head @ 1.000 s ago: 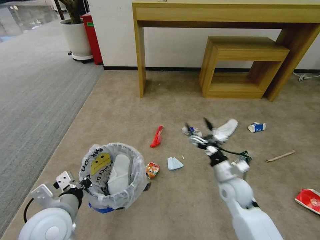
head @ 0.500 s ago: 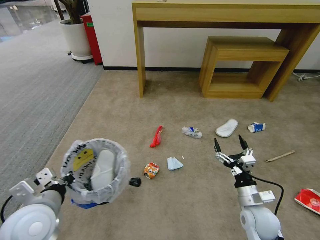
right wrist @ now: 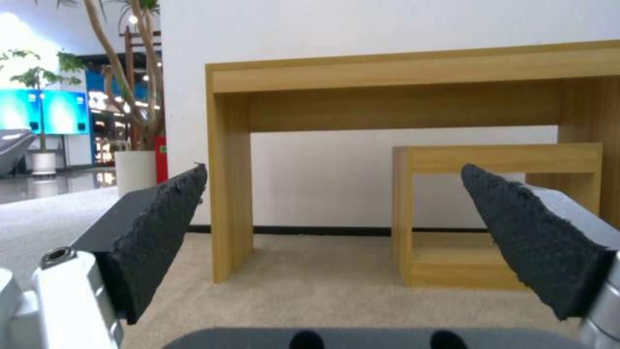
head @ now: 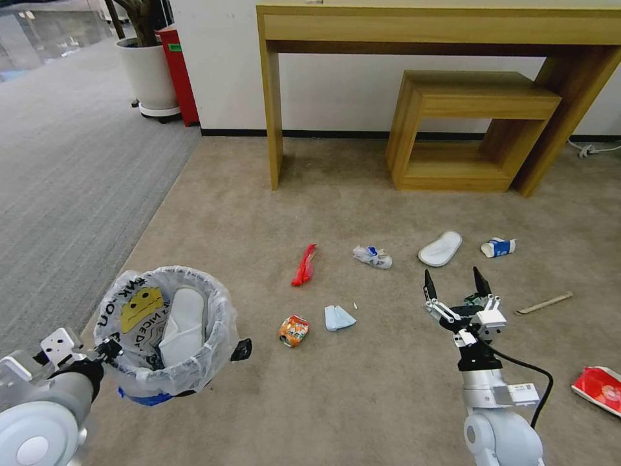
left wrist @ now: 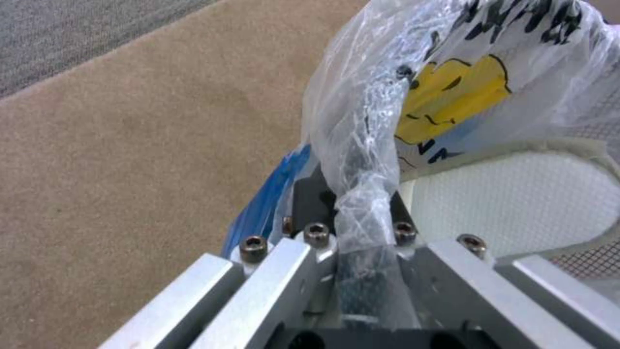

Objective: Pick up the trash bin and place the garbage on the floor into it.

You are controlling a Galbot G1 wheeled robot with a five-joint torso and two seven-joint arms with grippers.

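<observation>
The trash bin (head: 194, 362) is low on the left, with my left gripper (head: 107, 349) shut on its near rim. Close up, the left gripper (left wrist: 362, 203) pinches the rim and the clear smiley bag (left wrist: 465, 87). A white slipper (head: 174, 320) lies inside the bin. My right gripper (head: 455, 281) is open and holds nothing, raised above the carpet; its black pads (right wrist: 162, 228) stand wide apart. The garbage on the floor includes a red wrapper (head: 304, 264), an orange crumple (head: 294, 330), a pale blue scrap (head: 338, 318), a crushed bottle (head: 372, 256), another white slipper (head: 440, 248), a blue-white cup (head: 498, 246), a wooden stick (head: 544, 303) and a red-white carton (head: 598, 387).
A tall wooden table (head: 440, 26) and a low wooden stool (head: 472, 97) stand against the far wall. A white planter (head: 149, 71) and a red box (head: 178, 71) are at the back left. Grey carpet (head: 58, 181) runs along the left.
The left arm has carried the bin leftward and slightly up. The right gripper has drawn back from the bottle and slipper toward me and stands open.
</observation>
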